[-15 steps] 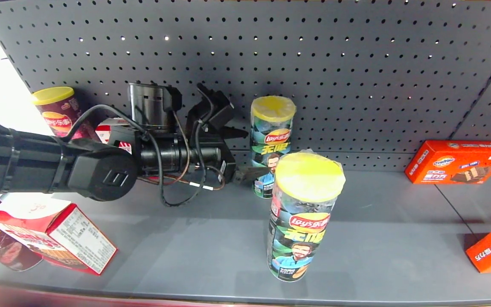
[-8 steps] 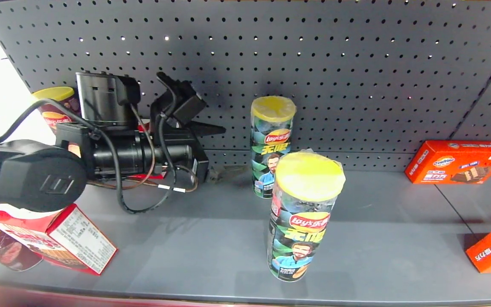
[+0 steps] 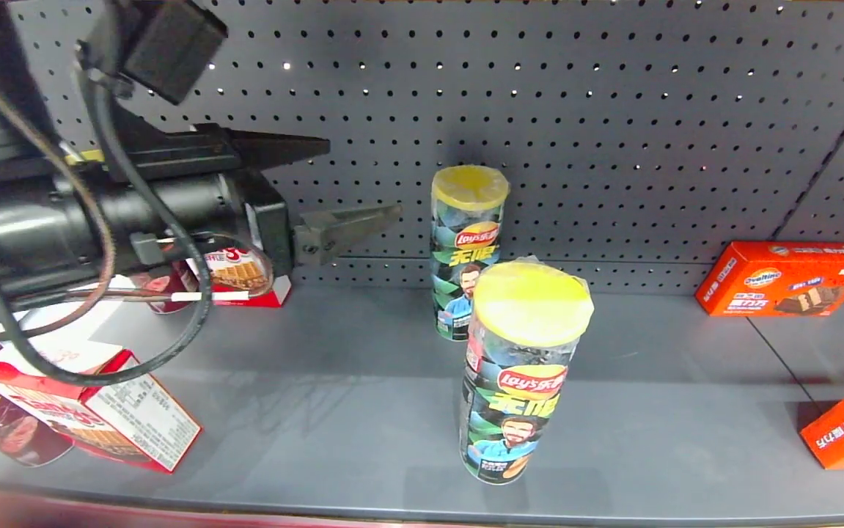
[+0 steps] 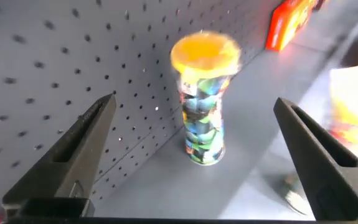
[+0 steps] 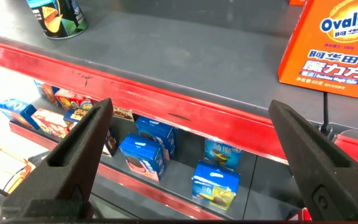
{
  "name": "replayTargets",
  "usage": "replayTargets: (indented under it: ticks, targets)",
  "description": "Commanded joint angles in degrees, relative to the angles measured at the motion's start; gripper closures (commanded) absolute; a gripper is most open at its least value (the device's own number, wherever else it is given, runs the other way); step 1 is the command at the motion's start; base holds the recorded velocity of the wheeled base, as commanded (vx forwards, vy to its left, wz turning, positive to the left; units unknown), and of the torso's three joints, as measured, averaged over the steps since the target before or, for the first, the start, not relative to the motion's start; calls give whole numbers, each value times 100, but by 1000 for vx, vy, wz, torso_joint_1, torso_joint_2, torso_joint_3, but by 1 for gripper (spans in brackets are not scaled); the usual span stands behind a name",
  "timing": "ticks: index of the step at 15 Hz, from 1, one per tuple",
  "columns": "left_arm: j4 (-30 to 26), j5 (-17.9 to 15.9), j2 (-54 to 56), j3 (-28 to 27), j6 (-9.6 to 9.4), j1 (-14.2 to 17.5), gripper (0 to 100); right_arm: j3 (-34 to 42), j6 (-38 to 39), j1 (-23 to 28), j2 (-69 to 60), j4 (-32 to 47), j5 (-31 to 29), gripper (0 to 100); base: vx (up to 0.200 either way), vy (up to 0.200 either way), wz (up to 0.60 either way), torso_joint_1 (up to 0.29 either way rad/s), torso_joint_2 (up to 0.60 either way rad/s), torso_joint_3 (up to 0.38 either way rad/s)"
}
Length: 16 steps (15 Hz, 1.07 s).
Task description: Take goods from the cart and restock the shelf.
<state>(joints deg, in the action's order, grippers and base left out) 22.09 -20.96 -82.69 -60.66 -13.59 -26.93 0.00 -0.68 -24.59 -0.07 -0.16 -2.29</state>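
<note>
Between the left gripper's jaws, spread wide and empty, shows perforated grey backboard. Nearby the rear chip canister and front chip canister stand upright on the smooth grey shelf; both are glossy printed cylinders with yellow lids. The right gripper gapes empty too. Seemingly 2 are stocked, and more cart trips likely remain.

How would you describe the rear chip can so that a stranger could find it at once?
Start at the grey pegboard wall behind the shelf board. Two tall yellow-lidded cans stand mid-shelf; the rear chip can is the one close to the pegboard. Unlike the front can near the shelf's front edge, it stands farther back and slightly to the robot's left.
</note>
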Motion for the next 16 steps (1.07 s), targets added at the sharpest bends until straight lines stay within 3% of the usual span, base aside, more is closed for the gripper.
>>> replayTargets:
  ticks: [1,3,8,10,11,13,16]
  targets:
    - [-20,241,1246,696,23,-234,0,0,-2,-2,7,-2,1,0,0,0,0,0,0,0]
    - [-29,566,2029,1320,50,-454,0,0,-2,-2,7,-2,1,0,0,0,0,0,0,0]
    - [-117,760,4120,2673,296,-331,0,0,-2,-2,7,-2,1,0,0,0,0,0,0,0]
    - [-354,812,4577,2761,296,293,0,0,-2,-2,7,-2,1,0,0,0,0,0,0,0]
    - [-363,804,4894,2990,296,838,0,0,-2,-2,7,-2,1,0,0,0,0,0,0,0]
    - [-346,812,5535,3719,313,1577,0,0,-2,-2,7,-2,1,0,0,0,0,0,0,0]
    - [-346,812,6634,4853,621,2385,0,0,-2,-2,7,-2,1,0,0,0,0,0,0,0]
